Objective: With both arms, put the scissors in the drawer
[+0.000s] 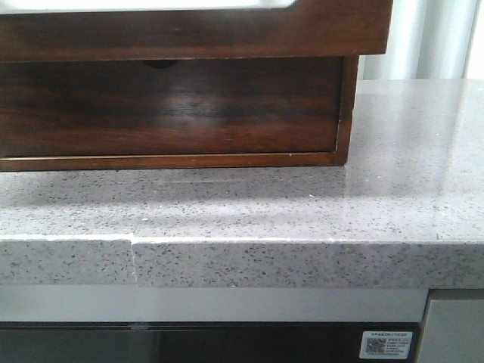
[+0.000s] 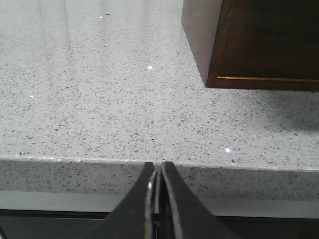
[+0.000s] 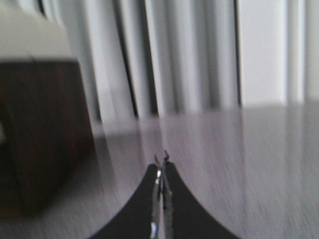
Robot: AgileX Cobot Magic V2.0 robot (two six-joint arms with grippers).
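The scissors are out of view in every frame. The drawer (image 1: 189, 34), glossy dark-brown with a plain front, stands pulled out at the top of the wooden chest, and a strip of its white lining (image 1: 151, 4) shows. My left gripper (image 2: 158, 167) is shut and empty, level with the counter's front edge, with a corner of the chest (image 2: 264, 45) ahead of it. My right gripper (image 3: 162, 162) is shut and empty over the counter, with the chest (image 3: 35, 134) to one side. That view is blurred. Neither gripper shows in the front view.
Below the drawer sits a taller dark-wood drawer front (image 1: 166, 106) with a half-round finger notch. The chest stands on a grey speckled counter (image 1: 302, 212) with a seam in its front edge (image 1: 133, 257). White curtains (image 3: 189, 55) hang behind.
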